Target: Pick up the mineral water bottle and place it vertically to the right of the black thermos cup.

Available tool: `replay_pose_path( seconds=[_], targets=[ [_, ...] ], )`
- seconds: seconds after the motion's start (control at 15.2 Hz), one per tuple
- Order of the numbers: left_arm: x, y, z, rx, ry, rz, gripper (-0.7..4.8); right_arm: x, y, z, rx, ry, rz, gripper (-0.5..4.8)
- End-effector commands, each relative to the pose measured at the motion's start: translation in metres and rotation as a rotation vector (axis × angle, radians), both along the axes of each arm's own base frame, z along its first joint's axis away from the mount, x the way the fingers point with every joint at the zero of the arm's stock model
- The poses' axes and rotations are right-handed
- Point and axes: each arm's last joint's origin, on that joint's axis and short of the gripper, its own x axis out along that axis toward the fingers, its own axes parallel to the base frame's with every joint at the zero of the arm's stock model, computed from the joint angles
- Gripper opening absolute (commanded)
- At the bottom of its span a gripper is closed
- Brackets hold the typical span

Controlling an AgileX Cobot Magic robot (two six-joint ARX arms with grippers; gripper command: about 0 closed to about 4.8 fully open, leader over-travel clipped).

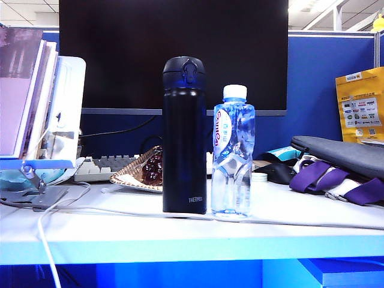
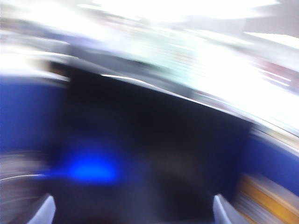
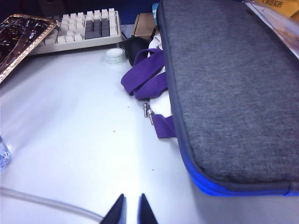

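Observation:
The mineral water bottle (image 1: 233,153) stands upright on the white table (image 1: 120,231), its white cap on top. It is close to the right side of the black thermos cup (image 1: 184,135), which also stands upright. Neither gripper shows in the exterior view. The left wrist view is heavily blurred. In it my left gripper (image 2: 133,209) is open, its two pale fingertips far apart with only a dark blurred shape beyond them. My right gripper (image 3: 131,205) is shut, empty, and hovers over bare table beside the grey sleeve (image 3: 224,84).
A gold-rimmed dish of dark sweets (image 1: 141,171) and a keyboard (image 1: 102,167) lie behind the thermos. Books on a stand (image 1: 36,102) fill the left. The grey sleeve (image 1: 342,155) lies on a purple-strapped bag (image 1: 318,179) at the right. A white cable (image 1: 120,211) crosses the front.

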Motion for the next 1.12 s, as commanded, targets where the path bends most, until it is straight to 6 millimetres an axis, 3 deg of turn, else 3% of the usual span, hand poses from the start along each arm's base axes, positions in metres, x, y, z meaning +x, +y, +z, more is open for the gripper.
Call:
replay_pose_path(
  seconds=[0.07, 0.2, 0.33, 0.46, 0.59, 0.72, 0.85, 0.98, 1.12],
  targets=[
    [-0.032, 0.006, -0.004, -0.032, -0.002, 0.303, 4.79, 0.0, 0.0, 0.0, 0.003, 0.012, 0.001, 0.49],
    [-0.046, 0.004, -0.026, -0.012, -0.034, 0.229, 4.79, 0.0, 0.0, 0.0, 0.003, 0.012, 0.0, 0.49],
    [-0.051, 0.005, -0.065, 0.008, -0.009, 0.173, 4.79, 0.0, 0.0, 0.0, 0.003, 0.012, 0.0, 0.5],
    [-0.063, 0.005, -0.118, 0.007, -0.011, 0.186, 4.79, 0.0, 0.0, 0.0, 0.003, 0.012, 0.0, 0.49],
    [-0.08, 0.004, -0.186, 0.001, 0.019, 0.204, 4.79, 0.0, 0.0, 0.0, 0.004, 0.012, 0.001, 0.49],
    [-0.089, 0.004, -0.239, -0.007, 0.097, 0.239, 4.79, 0.0, 0.0, 0.0, 0.004, 0.012, 0.0, 0.5],
    [-0.095, 0.005, -0.279, -0.024, 0.119, 0.322, 4.79, 0.0, 0.0, 0.0, 0.003, 0.012, 0.0, 0.49],
    [-0.103, 0.006, -0.312, -0.03, 0.15, 0.372, 4.79, 0.0, 0.0, 0.0, 0.004, 0.012, 0.0, 0.49],
    [-0.108, 0.005, -0.314, 0.001, 0.167, 0.378, 4.79, 0.0, 0.0, 0.0, 0.003, 0.012, -0.002, 0.49]
  ],
)
